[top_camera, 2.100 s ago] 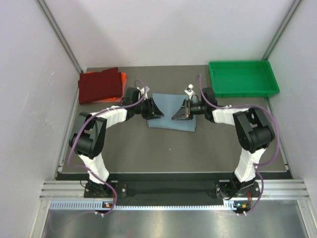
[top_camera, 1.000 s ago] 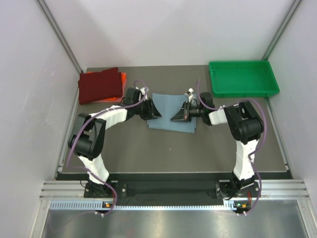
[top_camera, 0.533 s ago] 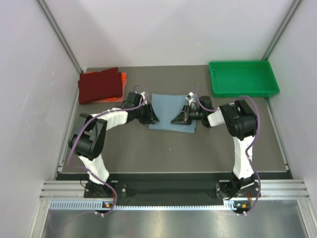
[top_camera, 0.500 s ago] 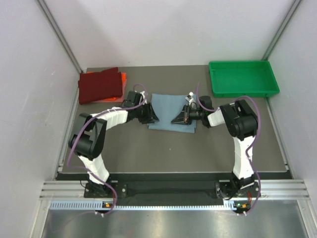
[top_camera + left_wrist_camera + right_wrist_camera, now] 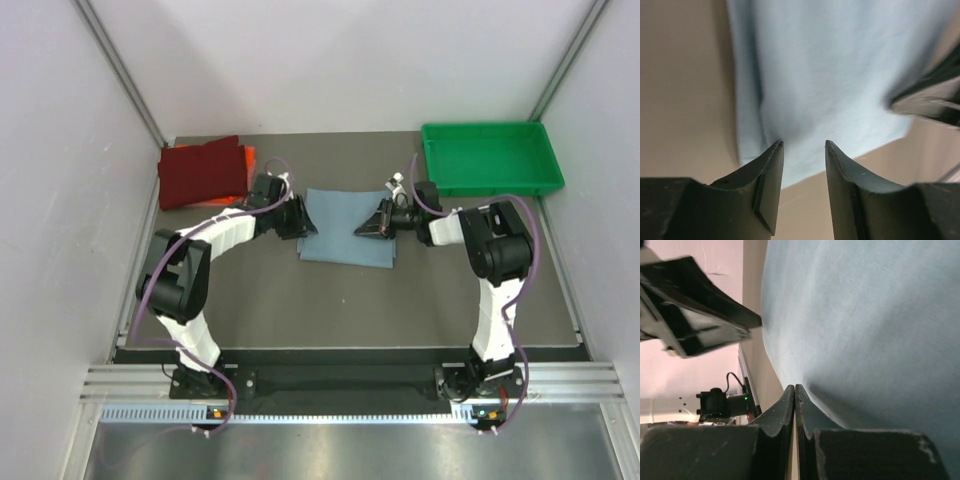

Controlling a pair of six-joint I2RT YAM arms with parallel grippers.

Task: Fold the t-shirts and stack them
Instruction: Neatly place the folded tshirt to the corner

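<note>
The dusty grey-blue t-shirt (image 5: 345,230) lies folded flat mid-table. My left gripper (image 5: 303,224) sits low at its left edge, and in the left wrist view it (image 5: 803,144) is open, its tips over the shirt (image 5: 830,75) with nothing between them. My right gripper (image 5: 367,230) rests on the shirt's right part. In the right wrist view it (image 5: 795,386) is shut, tips against the cloth (image 5: 865,315), no fold visible between them. At the back left, the dark red t-shirt (image 5: 203,172) lies folded on the orange one (image 5: 249,157).
A green tray (image 5: 490,158) stands at the back right corner. Side walls close in the table left and right. Each wrist view shows the other gripper: the right one (image 5: 932,97) and the left one (image 5: 695,315).
My right gripper, still shut, has shifted slightly to the right. The left gripper has shifted slightly back and left and opened a touch. The shirt lies as before.
</note>
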